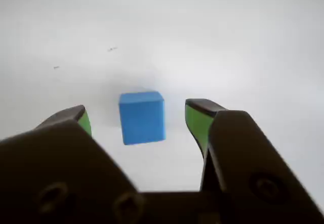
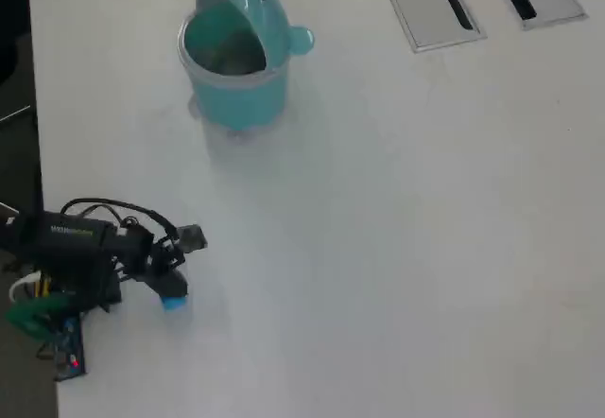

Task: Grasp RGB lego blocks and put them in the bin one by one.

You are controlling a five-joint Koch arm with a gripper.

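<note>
A small blue lego block [image 1: 142, 117] rests on the white table, and in the overhead view the blue block [image 2: 173, 301] lies at the lower left, next to the arm. My gripper [image 1: 139, 111] is open, its green-padded fingers [image 1: 195, 120] standing on either side of the block with a gap on each side. In the overhead view the gripper [image 2: 182, 269] sits at the end of the black arm, by the table's left edge. The teal whale-shaped bin [image 2: 236, 101] stands upright at the top left, well away from the gripper.
Two flat grey rectangular panels [image 2: 430, 7] are set into the table at the top right. The table's left edge [image 2: 38, 153] runs just beside the arm's base [image 2: 66, 248]. White tabletop [image 2: 397, 248] stretches to the right of the gripper.
</note>
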